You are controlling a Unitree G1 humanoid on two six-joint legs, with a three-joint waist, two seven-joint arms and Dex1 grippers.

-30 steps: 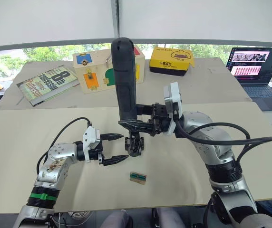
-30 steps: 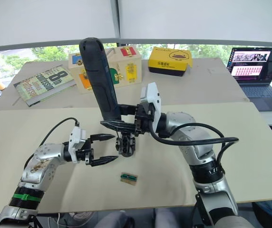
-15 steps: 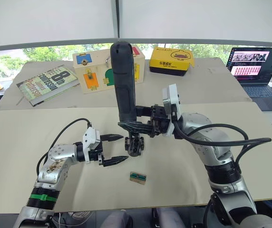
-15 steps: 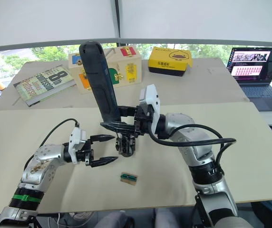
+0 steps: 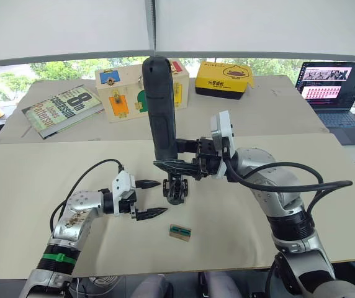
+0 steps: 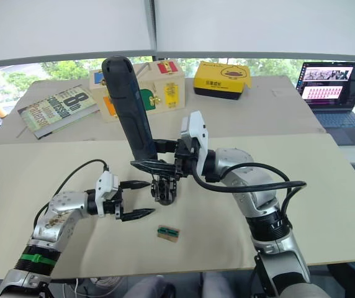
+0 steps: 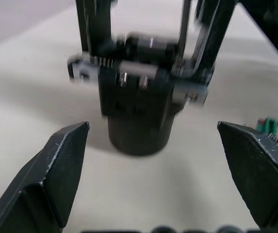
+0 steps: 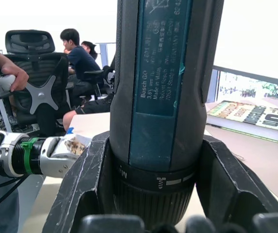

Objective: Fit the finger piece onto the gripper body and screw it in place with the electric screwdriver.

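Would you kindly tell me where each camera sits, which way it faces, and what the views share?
Left and right eye views: on the head, looking forward and down over both arms; the right gripper holds the electric screwdriver upright over the gripper body.
Left wrist view: on the left wrist, looking along its open fingers at the gripper body.
Right wrist view: on the right wrist, facing the clamped screwdriver, with the left arm and seated people behind it.
Shared: head and left wrist views both show the gripper body and the green-and-tan rectangle.

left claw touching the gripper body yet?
No. The left claw is open and stops short of the gripper body, with bare table showing between its fingers and the body in the left wrist view.
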